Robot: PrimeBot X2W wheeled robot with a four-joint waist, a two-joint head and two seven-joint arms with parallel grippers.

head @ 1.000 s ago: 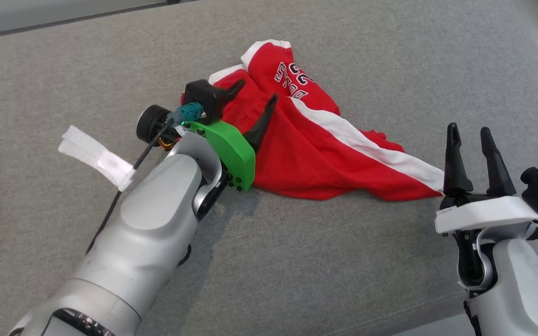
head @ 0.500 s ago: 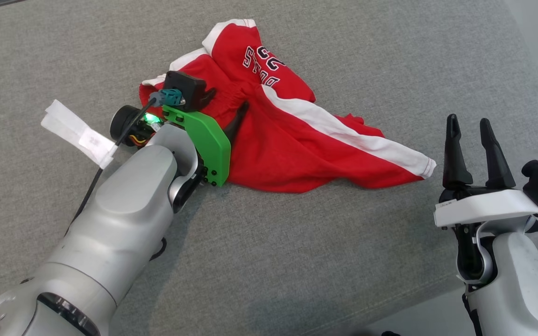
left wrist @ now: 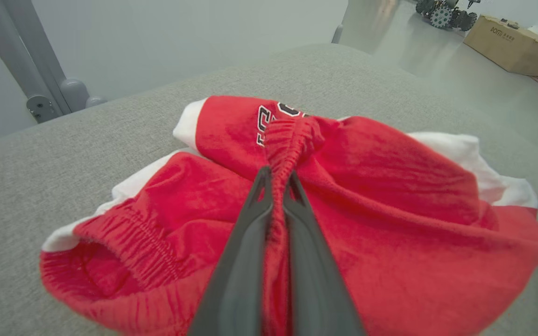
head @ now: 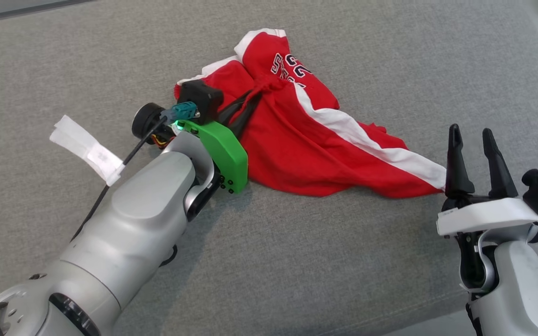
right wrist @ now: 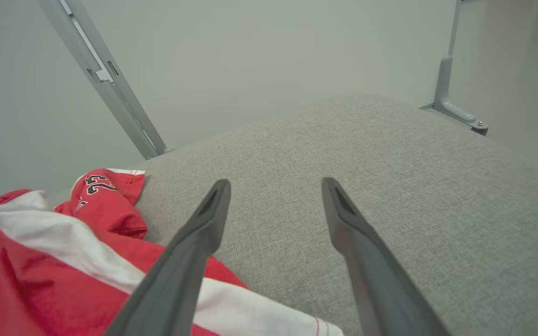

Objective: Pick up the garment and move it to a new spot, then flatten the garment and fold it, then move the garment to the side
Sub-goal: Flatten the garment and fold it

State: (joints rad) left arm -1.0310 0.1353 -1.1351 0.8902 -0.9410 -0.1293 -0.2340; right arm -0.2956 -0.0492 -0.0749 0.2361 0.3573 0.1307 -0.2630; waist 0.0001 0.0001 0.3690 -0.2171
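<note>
Though crumpled — garment (head: 297, 151) inside left pincer (head: 253, 95)

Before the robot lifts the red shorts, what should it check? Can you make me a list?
1. Left gripper shut on the red shorts: ok, the waistband is pinched between its fingers.
2. Right gripper open: ok.
3. Right gripper apart from the shorts' leg hem: cannot tell, one finger sits right beside it.
4. Nothing lying on top of the shorts: ok.
5. White tag on the left arm's cable apart from the shorts: ok.
6. Shorts resting on the grey surface, not yet lifted: ok.
</note>
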